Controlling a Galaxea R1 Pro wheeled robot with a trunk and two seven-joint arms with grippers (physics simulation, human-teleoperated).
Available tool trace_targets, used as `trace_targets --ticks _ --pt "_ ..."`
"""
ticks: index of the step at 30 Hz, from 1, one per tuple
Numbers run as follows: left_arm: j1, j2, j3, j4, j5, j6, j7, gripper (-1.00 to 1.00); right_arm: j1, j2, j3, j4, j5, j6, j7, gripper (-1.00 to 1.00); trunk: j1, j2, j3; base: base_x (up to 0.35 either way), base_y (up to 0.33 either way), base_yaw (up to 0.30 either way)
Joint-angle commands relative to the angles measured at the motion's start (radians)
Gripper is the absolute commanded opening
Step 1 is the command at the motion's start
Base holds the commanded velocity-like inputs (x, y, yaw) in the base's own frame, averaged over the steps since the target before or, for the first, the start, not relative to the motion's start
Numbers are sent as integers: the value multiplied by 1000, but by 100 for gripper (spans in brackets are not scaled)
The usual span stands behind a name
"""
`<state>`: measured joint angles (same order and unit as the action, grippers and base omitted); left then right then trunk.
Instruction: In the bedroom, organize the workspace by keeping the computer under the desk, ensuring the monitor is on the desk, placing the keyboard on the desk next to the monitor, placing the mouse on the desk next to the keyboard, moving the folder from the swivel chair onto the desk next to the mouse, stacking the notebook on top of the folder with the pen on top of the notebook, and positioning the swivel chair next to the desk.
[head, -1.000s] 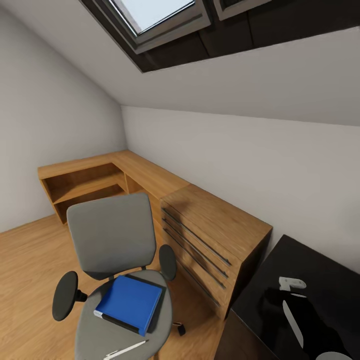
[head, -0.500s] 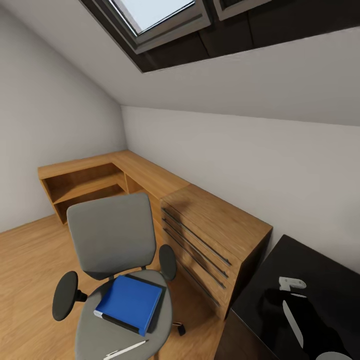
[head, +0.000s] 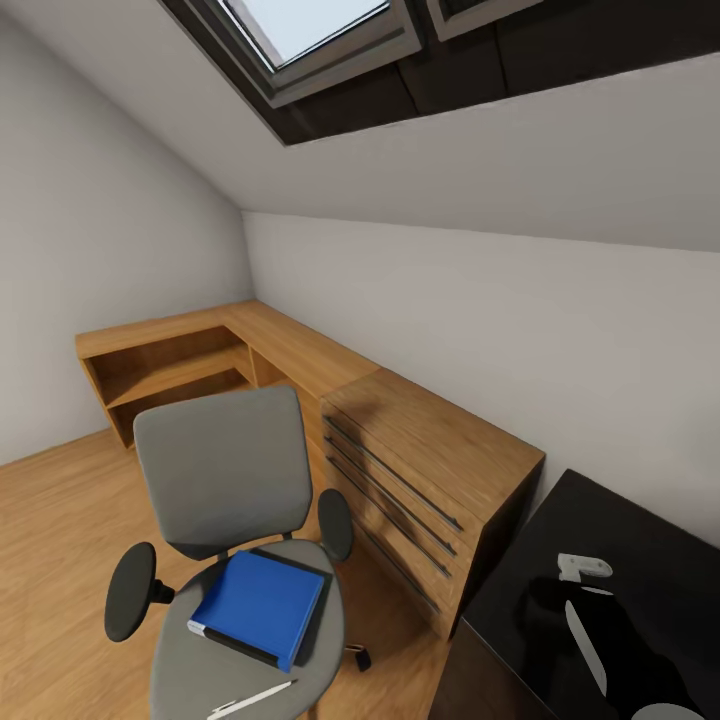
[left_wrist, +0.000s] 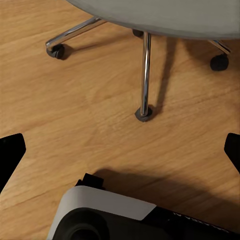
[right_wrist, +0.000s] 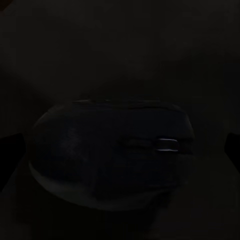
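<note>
Landmark: swivel chair (head: 225, 520). Blue folder (head: 258, 607) lies flat on its seat, just in front of the backrest, with a dark edge showing under its far side, probably the notebook. Pen (head: 252, 697) lies on the seat's front edge, near the folder but not touching it. Black desk (head: 620, 530) is to the chair's right, past the wooden dresser (head: 420, 470).

Left gripper (left_wrist: 120, 150) hangs low over the wood floor beside the chair's chrome base (left_wrist: 145, 75); fingertips sit at opposite edges of the wrist view, so it is spread wide with nothing in it.

Right gripper (right_wrist: 120, 150): very dark view. A rounded mouse (right_wrist: 110, 150) sits dead ahead, fingertips faintly visible either side of it. Looks spread around it rather than closed on it, but contact is too dark to tell.

Handling guesses: mouse is light, rigid and smooth-shelled, so pinch across the flanks at mid-body, not the curved top. Folder is stiff, flat and thin; take it by an overhanging edge or the spine, since a top-down pinch has nothing to bite. Pen is light and will roll.
</note>
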<state>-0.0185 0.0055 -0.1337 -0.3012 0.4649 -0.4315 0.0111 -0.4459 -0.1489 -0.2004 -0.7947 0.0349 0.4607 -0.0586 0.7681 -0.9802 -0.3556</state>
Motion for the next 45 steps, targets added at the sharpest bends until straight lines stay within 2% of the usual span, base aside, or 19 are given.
trace_targets --ticks 1,31,43,45 --pt "-1 1 -7 1 9 -4 1 100 0 0 0 -1 3 6 -1 100 0 -1 -1 0 0 0" --pt "-1 1 -7 1 9 -6 1 100 0 0 3 -1 2 4 6 100 0 -1 -1 0 0 0" --pt "-1 1 -7 1 9 -33 1 100 0 0 4 -1 1 4 8 100 0 -1 -1 0 0 0" --pt "0 1 -7 1 9 -34 1 100 0 0 4 -1 1 4 8 100 8 -15 -7 0 0 0"
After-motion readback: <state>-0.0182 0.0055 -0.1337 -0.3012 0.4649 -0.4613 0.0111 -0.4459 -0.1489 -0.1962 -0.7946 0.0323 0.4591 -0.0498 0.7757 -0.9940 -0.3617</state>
